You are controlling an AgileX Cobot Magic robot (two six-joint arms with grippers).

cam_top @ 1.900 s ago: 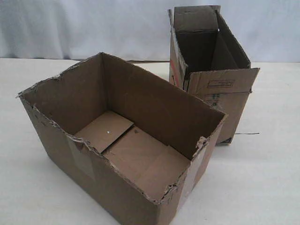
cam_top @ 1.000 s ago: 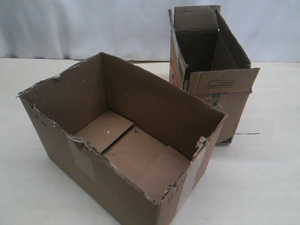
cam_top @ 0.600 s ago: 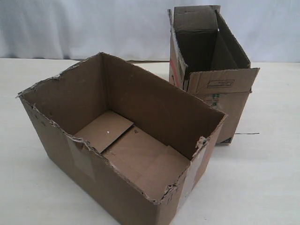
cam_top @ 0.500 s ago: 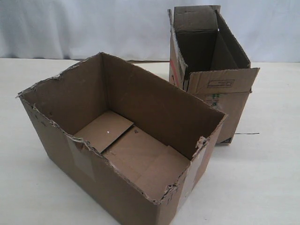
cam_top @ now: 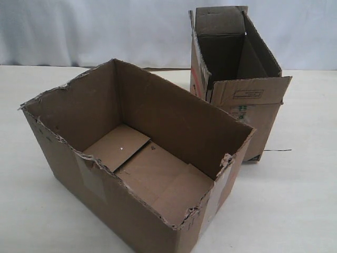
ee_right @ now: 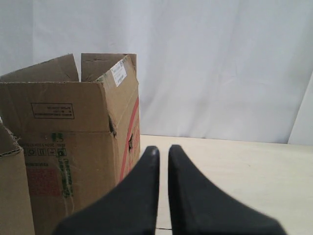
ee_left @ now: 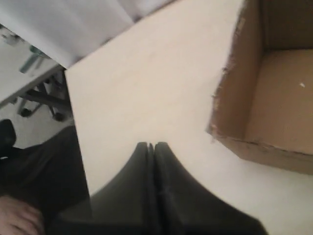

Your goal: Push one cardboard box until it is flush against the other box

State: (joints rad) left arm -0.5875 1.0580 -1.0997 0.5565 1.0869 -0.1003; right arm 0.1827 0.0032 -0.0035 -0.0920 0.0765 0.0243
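**Mia:** What are the left gripper (ee_left: 150, 145) fingers (ee_left: 139, 171) doing?

**Ben:** They are pressed tight together; nothing is between them; they hang over the bare table (ee_left: 146, 88).

**Mia:** And the right gripper (ee_right: 163, 148)?

**Ben:** Its two black fingers (ee_right: 142, 181) are almost together; only a thin slit shows between them; they hold nothing.

**Mia:** What is near the left one?

**Ben:** A torn corner of the cardboard box (ee_left: 259, 98); the gripper is beside it but apart from it; it does not touch.

**Mia:** What is in front of the right one?

**Ben:** The other box (ee_right: 73, 147); it stands upright with its flaps up; it has red and green print on its side; the fingers point past its corner and are not touching it.

**Mia:** Where do the boxes sit on the table (cam_top: 295, 200)?

**Ben:** The cardboard box (cam_top: 105, 200) is wide and open; it sits near the front and to the left; its top rim is ragged; the other box (cam_top: 247, 105) stands behind it to the right.

**Mia:** Are they flat against each other?

**Ben:** No; they are turned different ways; one corner of the wide box comes close to the tall one; I cannot tell if they touch there.
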